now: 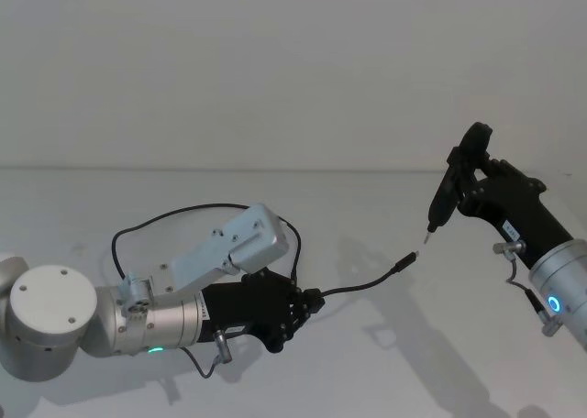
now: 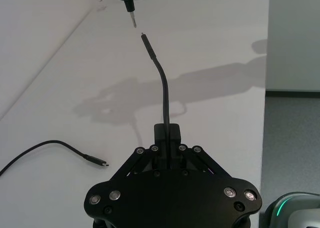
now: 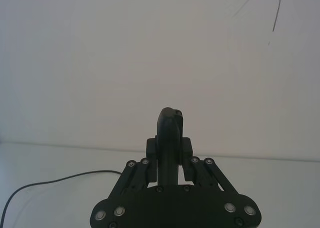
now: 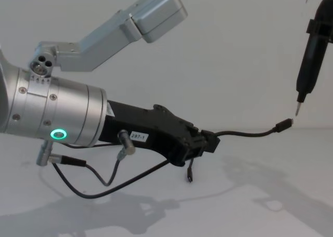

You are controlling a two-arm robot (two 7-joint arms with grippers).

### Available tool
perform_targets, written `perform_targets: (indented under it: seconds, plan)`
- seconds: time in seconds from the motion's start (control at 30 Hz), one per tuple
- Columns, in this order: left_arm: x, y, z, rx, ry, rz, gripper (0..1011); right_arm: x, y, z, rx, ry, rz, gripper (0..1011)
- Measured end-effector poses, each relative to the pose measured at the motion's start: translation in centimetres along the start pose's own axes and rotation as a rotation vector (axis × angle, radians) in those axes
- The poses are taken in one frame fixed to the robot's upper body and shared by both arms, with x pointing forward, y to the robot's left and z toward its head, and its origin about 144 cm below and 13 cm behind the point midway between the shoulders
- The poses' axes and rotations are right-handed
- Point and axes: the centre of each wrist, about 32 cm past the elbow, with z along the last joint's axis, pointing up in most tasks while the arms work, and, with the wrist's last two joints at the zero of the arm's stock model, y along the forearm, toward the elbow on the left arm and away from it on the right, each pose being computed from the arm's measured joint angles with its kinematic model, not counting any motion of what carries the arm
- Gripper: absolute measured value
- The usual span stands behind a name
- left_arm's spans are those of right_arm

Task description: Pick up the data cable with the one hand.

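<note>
The left gripper (image 4: 208,142) pinches the data cable (image 4: 244,133) tight near 1 plug; that bendy end could droop and slip out.

Black data cable (image 1: 367,283), pinched by left gripper (image 1: 307,301)

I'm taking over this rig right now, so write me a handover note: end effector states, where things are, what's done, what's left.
Left end effector: shut on the data cable, holding it near one plug, that end sticking out in the air toward the right.
Right end effector: shut on a slim black tool, tip just above the cable's free plug.
Rest of the cable loops on the table behind the left arm.
Done: cable grasped. Left: bringing the free plug up to the tool's tip.
</note>
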Motion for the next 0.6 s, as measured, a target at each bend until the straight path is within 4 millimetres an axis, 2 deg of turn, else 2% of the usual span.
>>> perform_targets:
  seconds: [0.6]
  plan:
    - [0.0, 0.01, -0.01, 0.0, 0.0, 0.0, 36, -0.09, -0.22, 0.21, -0.029, 0.003, 0.027, 279]
